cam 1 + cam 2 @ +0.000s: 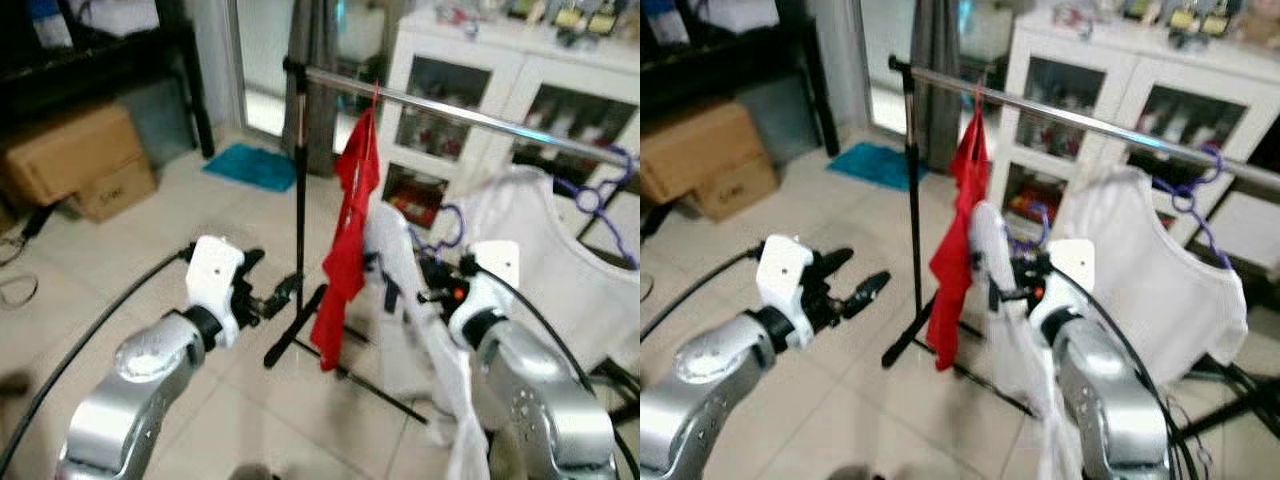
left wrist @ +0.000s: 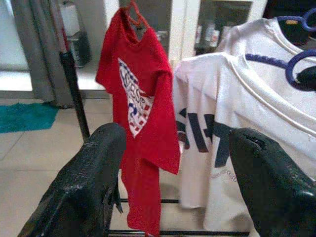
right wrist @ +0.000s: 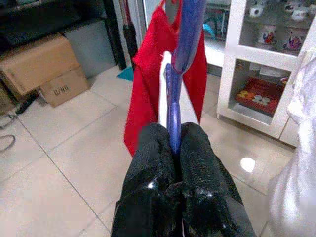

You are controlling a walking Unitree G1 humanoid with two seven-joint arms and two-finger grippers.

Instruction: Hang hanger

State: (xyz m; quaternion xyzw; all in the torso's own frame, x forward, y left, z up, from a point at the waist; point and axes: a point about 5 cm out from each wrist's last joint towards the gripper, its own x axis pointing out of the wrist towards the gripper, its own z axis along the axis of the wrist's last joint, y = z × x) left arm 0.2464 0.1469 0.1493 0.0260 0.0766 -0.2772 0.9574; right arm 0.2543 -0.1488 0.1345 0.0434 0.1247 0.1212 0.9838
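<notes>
Gripping a purple hanger between its two black fingers, the right hand is clenched on the hanger's thin bar, with the hook rising ahead of the fingertips. A white shirt is draped on this hanger and hangs down past the right wrist, against the silver forearm.

Left hand: released, fingers spread wide apart and holding nothing; raised at about the same height as the right hand, with a gap between the two.

Chrome rail: runs above and beyond both hands, carried at one end by a black upright stand whose foot rests on the tiled floor just ahead of the left hand.

Red shirt: hangs from the rail on a red hanger, between the two hands and just beyond them; a blue-and-white print shows on its front in the left wrist view.

Second white shirt: hangs on the rail on another purple hanger, beyond the right hand, on its outer side.

White glass-door cabinet: stands behind the rail.

Cardboard boxes: on the floor far off to the left hand's outer side, under a dark shelf.

Teal mat: on the floor past the stand.
</notes>
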